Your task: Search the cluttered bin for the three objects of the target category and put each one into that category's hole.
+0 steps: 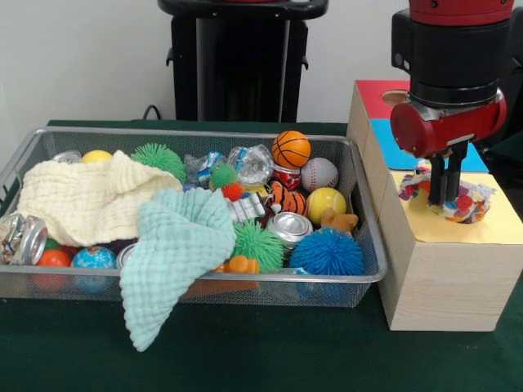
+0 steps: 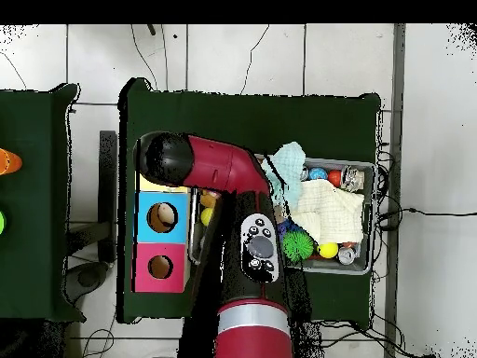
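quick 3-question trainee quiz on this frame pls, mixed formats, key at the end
1. True or false: in the front view the gripper hangs over the wire-mesh bin.
2. Multiple choice: the multicoloured fabric bundle sits on which panel of the wooden box? A) red B) blue C) yellow
3. Short answer: which cloth hangs over the bin's front rim, the mint green cloth or the cream cloth?

Key
1. False. It is over the wooden box, fingers down at the bundle.
2. C. The bundle sits on the yellow panel, nearest the camera.
3. The mint green cloth; the cream cloth lies inside the bin.
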You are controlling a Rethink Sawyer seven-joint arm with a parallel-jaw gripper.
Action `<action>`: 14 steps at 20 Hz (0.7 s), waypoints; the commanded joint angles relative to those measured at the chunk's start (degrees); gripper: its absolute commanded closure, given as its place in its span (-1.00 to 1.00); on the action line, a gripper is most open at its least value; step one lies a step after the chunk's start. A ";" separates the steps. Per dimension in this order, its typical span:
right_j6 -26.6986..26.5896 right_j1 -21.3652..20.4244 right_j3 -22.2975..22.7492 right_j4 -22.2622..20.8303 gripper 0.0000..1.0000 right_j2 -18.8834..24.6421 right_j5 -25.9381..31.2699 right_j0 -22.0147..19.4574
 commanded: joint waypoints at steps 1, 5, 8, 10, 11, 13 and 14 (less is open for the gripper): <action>8.73 2.47 8.03 2.12 1.00 7.33 2.99 -3.30; 7.48 2.35 9.63 2.12 1.00 9.12 1.85 -4.60; 6.30 2.38 10.89 1.72 1.00 10.74 -0.10 -5.78; 5.90 2.78 11.22 1.16 1.00 11.53 -1.40 -6.29; 5.69 2.99 11.39 0.88 1.00 11.93 -2.05 -6.55; 5.33 3.23 11.70 0.25 1.00 12.73 -3.25 -7.06; 5.21 3.26 11.93 -0.04 1.00 13.04 -3.72 -7.25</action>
